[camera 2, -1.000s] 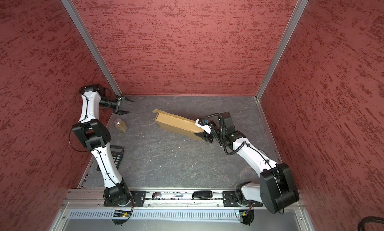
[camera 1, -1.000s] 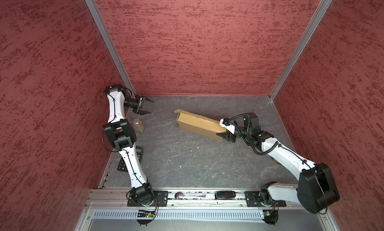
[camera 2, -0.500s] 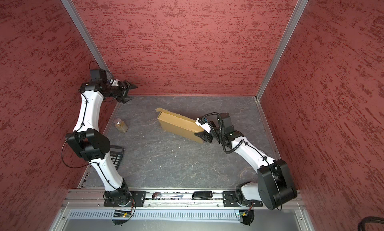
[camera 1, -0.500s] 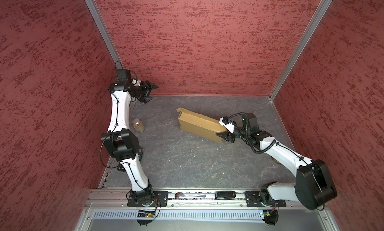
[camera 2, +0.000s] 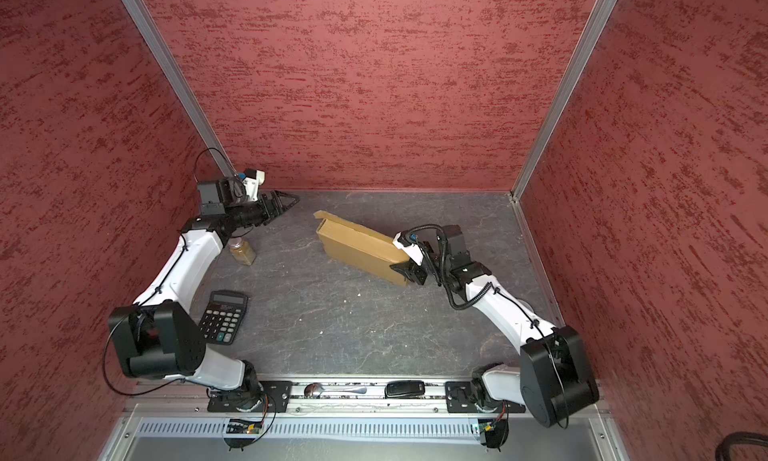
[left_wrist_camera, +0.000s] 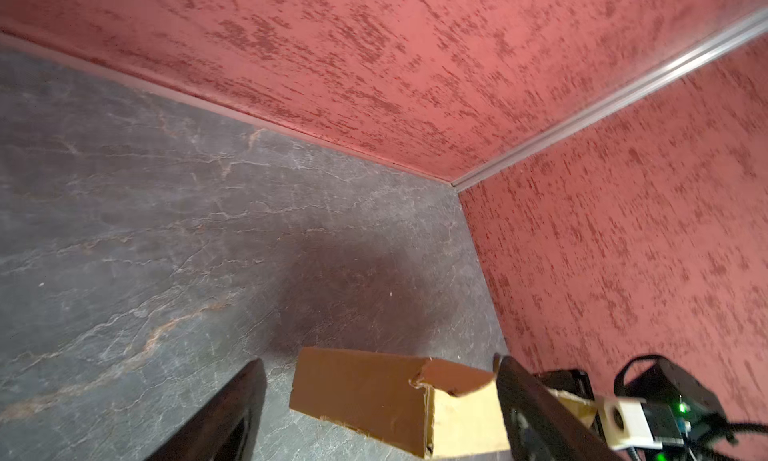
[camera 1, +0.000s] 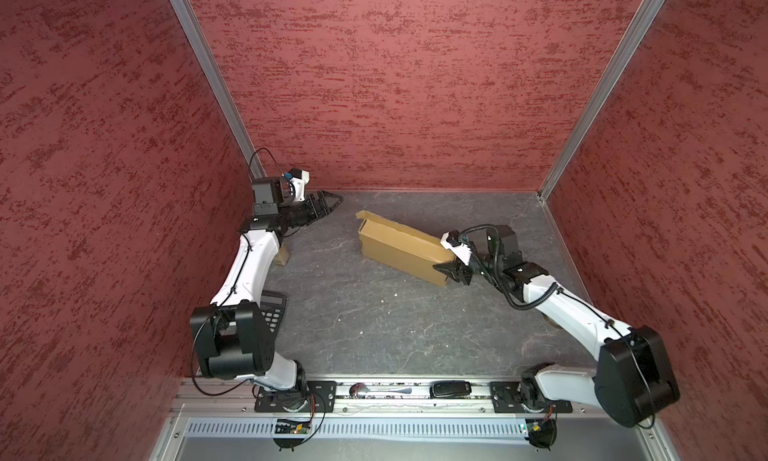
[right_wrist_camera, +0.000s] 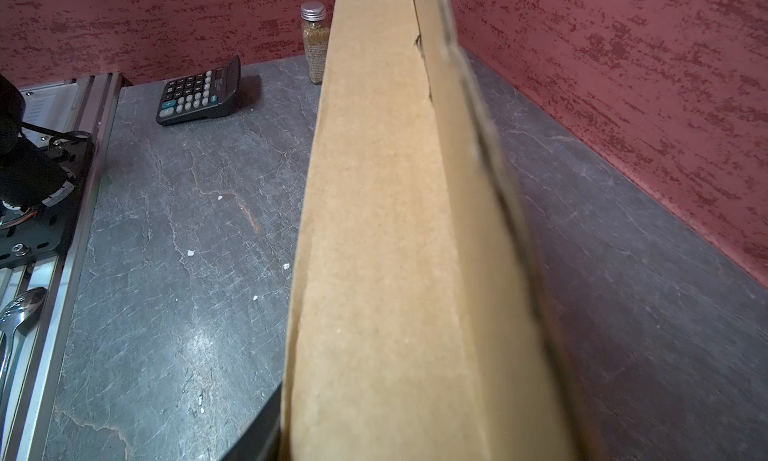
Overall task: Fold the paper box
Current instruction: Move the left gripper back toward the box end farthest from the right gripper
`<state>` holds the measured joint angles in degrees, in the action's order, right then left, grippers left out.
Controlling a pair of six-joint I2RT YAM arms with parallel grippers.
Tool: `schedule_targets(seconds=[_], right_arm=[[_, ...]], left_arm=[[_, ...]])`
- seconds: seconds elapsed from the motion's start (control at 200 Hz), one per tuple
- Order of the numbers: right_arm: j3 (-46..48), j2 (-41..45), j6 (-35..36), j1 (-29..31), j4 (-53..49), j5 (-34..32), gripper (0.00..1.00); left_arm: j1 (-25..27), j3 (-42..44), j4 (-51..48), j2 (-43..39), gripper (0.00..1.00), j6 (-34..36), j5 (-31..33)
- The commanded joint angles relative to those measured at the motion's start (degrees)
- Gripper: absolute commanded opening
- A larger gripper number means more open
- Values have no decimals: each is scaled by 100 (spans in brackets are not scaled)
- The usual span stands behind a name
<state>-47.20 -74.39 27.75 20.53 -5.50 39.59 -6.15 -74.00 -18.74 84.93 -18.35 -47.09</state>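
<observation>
Right gripper (camera 1: 451,265) grasps the near end of the paper box (camera 1: 399,249). One dark finger lies on the front face and the other is hidden behind the cardboard in both top views. The right wrist view shows only a sliver of finger (right_wrist_camera: 257,436) beside the tan wall filling the frame. From that grip the box runs away toward the left gripper (camera 1: 330,199), standing on its long edge. Whether it touches the table (camera 1: 374,322) I cannot tell. The left gripper hangs well apart from the box's far end, spread wide and empty, with both fingers (left_wrist_camera: 232,417) cut off in its wrist view. Below it, the left arm hides most of the spice jar (camera 2: 242,251) in a top view.
</observation>
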Motion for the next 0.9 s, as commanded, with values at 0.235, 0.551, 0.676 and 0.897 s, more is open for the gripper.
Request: schedule_targets(seconds=[0.235,0.551,0.676,0.897], right_arm=[[-29,136,4,27,75,75,32],[-9,205,1,29,49,97,32],[-23,224,-6,30,45,119,32],[-31,214,-18,26,13,105,32]], left_arm=[[322,208,995,-271,89,1014,-863],[848,139,565,-139,89,1511,-585],[966,144,571,-61,89,1549,-475],[1124,164,587,58,89,1539,-449]])
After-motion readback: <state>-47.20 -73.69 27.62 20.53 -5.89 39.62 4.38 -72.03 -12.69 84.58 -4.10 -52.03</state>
